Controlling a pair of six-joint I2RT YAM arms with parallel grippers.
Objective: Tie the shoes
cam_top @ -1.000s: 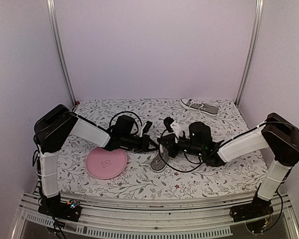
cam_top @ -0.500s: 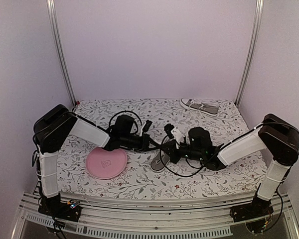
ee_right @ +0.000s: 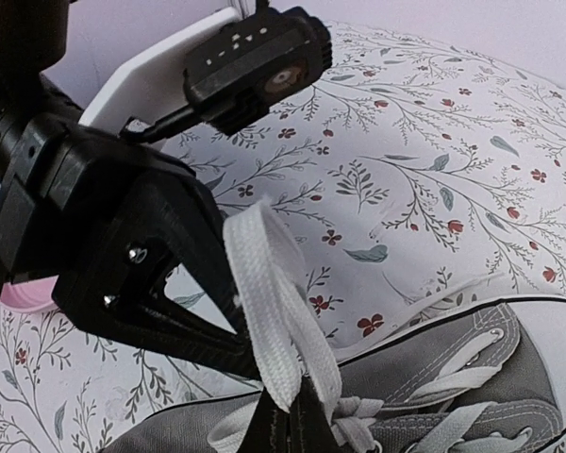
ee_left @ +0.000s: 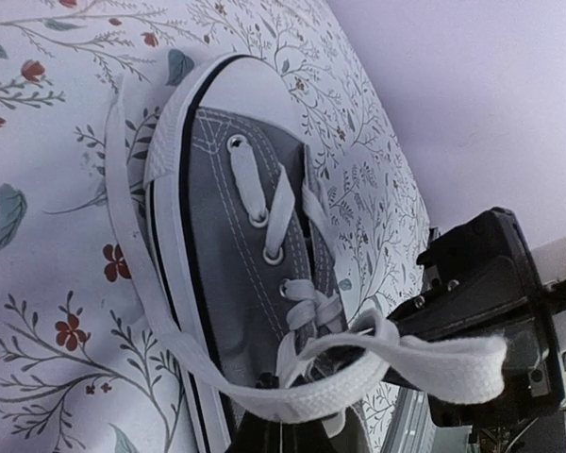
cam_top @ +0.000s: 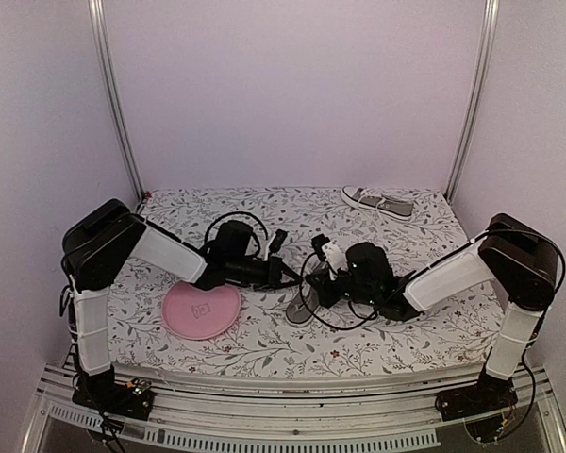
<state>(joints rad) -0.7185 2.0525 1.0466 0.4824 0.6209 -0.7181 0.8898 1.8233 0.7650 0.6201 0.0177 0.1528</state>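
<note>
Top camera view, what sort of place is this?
Likely a robot lab work cell: plain walls between metal frame posts, a floral-cloth table, and a left arm and right arm bolted at its near edge.

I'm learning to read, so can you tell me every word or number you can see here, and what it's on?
No words or numbers can be read anywhere in these pictures.
pink plate: a small pale mark at its middle, too small to read.
near shoe: no label or brand showing.
white lace: plain, nothing printed on it.
far shoe: too small to tell.
</note>
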